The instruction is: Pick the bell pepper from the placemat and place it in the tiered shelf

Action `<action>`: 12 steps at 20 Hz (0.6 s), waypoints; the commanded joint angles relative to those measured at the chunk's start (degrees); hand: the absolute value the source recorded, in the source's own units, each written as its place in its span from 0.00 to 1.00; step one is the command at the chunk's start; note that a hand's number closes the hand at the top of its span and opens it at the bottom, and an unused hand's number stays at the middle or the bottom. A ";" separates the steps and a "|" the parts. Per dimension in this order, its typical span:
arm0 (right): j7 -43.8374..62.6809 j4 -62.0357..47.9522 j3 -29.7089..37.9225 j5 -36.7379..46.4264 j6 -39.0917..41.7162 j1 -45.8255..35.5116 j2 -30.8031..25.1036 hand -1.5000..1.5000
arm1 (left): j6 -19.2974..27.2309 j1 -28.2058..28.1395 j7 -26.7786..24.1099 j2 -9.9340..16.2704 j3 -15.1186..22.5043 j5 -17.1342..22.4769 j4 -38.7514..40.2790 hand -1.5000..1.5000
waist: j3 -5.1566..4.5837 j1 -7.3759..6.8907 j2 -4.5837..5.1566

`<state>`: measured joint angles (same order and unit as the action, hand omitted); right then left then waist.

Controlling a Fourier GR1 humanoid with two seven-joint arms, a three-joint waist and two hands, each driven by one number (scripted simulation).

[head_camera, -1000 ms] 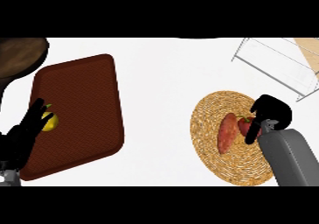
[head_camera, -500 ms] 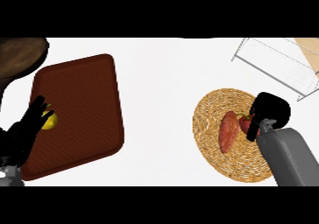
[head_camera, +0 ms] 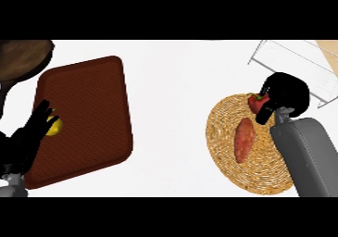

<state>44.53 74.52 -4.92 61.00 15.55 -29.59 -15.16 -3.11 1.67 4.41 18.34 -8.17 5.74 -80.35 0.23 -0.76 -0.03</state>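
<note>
One red bell pepper (head_camera: 257, 101) now rides up off the woven placemat (head_camera: 226, 162) toward its far edge, right hand (head_camera: 286, 95) curled round it, nearer the tiered shelf (head_camera: 294, 62); left hand (head_camera: 24, 141) rests open by the counter's near-left corner.

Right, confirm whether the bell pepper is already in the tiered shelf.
No, the bell pepper sits at the right hand above the placemat, short of the tiered shelf.

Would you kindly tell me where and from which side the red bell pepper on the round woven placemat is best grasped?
Probably round the body of the red bell pepper, from its right and above, where the right hand already curls. The orange sweet potato lies near the middle of the round woven placemat.
</note>
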 commanded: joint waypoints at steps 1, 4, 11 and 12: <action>-2.87 -4.33 2.62 -1.26 -4.40 -9.09 1.74 1.00 | -0.66 -1.53 -4.31 -0.41 -0.32 -1.18 4.79 0.50 | -0.25 -0.57 0.44; -3.83 -1.76 4.75 -2.32 -5.41 -9.51 0.73 1.00 | -1.25 -1.98 -2.65 0.22 -1.51 -0.03 2.85 0.50 | -0.24 0.15 0.10; 6.97 15.41 8.57 -7.36 -1.64 -11.24 5.79 1.00 | -1.43 -1.68 -0.56 0.61 -1.78 -0.15 2.30 0.50 | -0.26 1.30 -0.32; 6.40 16.16 10.57 -8.46 -2.29 -11.58 4.77 1.00 | -1.35 -1.83 -0.03 0.85 -2.67 0.56 1.70 0.50 | -0.25 1.14 -0.27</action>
<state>48.16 84.42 2.56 55.27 13.55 -40.34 -11.62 -3.47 0.84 3.90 18.20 -9.25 5.37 -80.29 0.22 0.11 -0.37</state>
